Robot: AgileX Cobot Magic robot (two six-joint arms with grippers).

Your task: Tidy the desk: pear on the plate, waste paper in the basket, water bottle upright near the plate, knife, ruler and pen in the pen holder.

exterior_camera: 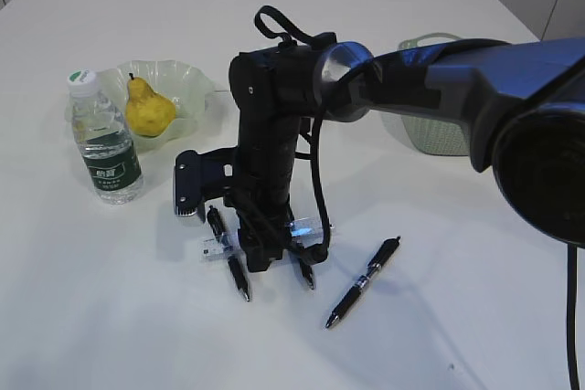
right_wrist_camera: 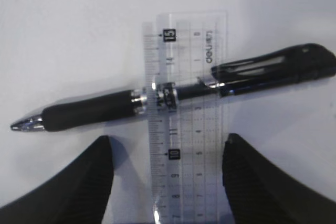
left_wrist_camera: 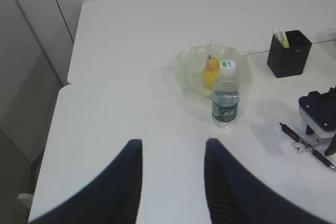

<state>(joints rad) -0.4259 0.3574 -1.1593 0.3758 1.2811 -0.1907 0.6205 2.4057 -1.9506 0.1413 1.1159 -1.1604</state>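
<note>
My right gripper (right_wrist_camera: 168, 139) is open and points down at the desk (exterior_camera: 110, 317), one finger on each side of the clear ruler (right_wrist_camera: 186, 114), not touching it. A black pen (right_wrist_camera: 105, 109) crosses the ruler just beyond the fingertips. In the exterior view the right gripper (exterior_camera: 279, 267) stands over the ruler (exterior_camera: 218, 249), with a second black pen (exterior_camera: 364, 282) to its right. The pear (exterior_camera: 148, 109) lies on the pale green plate (exterior_camera: 183, 75). The water bottle (exterior_camera: 105, 139) stands upright beside it. My left gripper (left_wrist_camera: 173, 142) hangs open over bare desk. The waste paper is out of view.
The grey-green basket (exterior_camera: 430, 139) sits at the back right, partly behind the right arm. The black pen holder (left_wrist_camera: 289, 53) stands right of the plate (left_wrist_camera: 189, 64) with a yellow-green item in it. A seam between two desk tops runs under the plate.
</note>
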